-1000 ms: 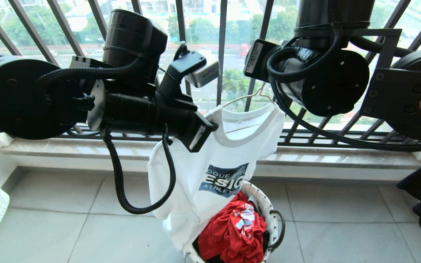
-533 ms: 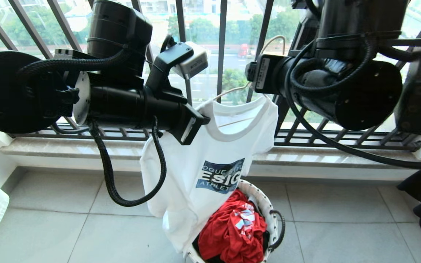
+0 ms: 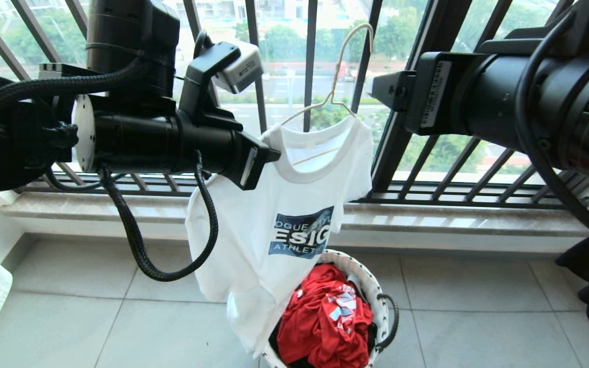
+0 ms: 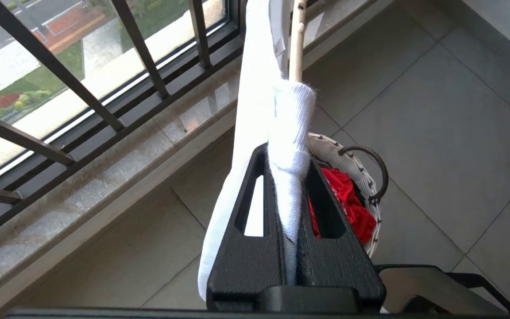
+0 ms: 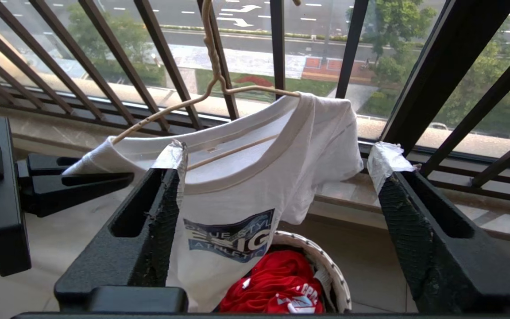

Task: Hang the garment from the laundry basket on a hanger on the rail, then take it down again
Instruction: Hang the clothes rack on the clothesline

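Both right tool (image 5: pixel 277 168) fingers (image 5: pixel 166 195) apart.

One white T-shirt (image 3: pixel 279 225), one hanger (image 3: pixel 336 87), one basket (image 3: pixel 371 286), one red garment (image 3: pixel 325 319).

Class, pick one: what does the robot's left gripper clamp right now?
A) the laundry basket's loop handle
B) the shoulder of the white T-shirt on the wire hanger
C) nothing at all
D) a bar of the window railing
B: the left gripper is shut on the shoulder of the T-shirt, which is draped on the hanger.
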